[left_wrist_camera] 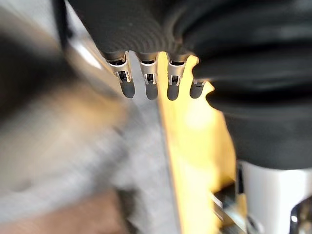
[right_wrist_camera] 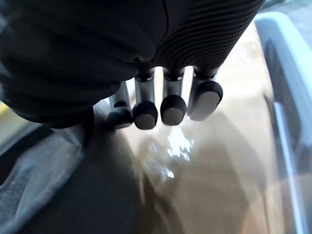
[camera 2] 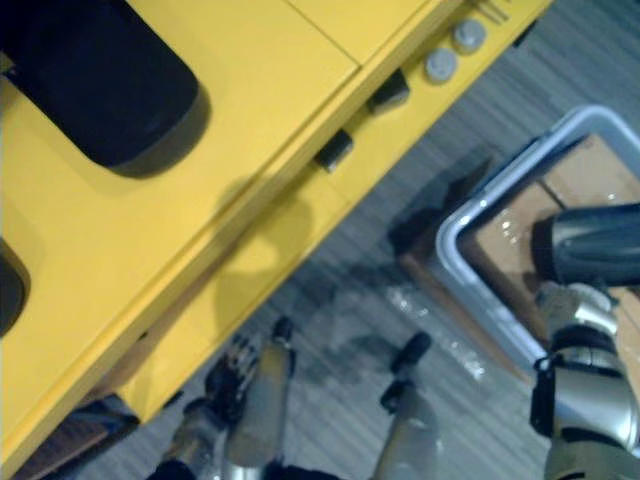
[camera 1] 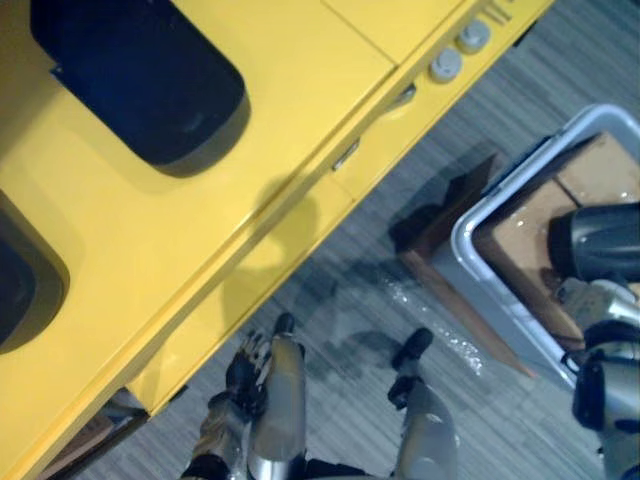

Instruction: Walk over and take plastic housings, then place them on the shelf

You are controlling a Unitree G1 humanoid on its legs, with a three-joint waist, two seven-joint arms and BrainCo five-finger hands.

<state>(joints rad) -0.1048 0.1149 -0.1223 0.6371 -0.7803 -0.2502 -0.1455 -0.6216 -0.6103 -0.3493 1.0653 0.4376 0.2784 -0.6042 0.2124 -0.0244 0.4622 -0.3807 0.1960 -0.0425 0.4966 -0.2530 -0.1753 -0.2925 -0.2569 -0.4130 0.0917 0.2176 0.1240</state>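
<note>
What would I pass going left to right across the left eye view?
A large black housing → left robot hand → grey bin → right robot hand, over the bin.

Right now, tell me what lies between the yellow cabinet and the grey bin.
Striped grey floor, plus a brown board beside the bin, in both eye views.

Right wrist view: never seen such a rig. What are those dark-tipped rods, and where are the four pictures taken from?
Those are fingers of the humanoid robot's right hand, filmed from its wrist camera. They hang straight over the brown inside of a grey bin, holding nothing. The left wrist view does likewise for the left hand, open and empty beside a yellow shelf. The two eye views look down from the head; two dark housings lie on the shelf.
</note>
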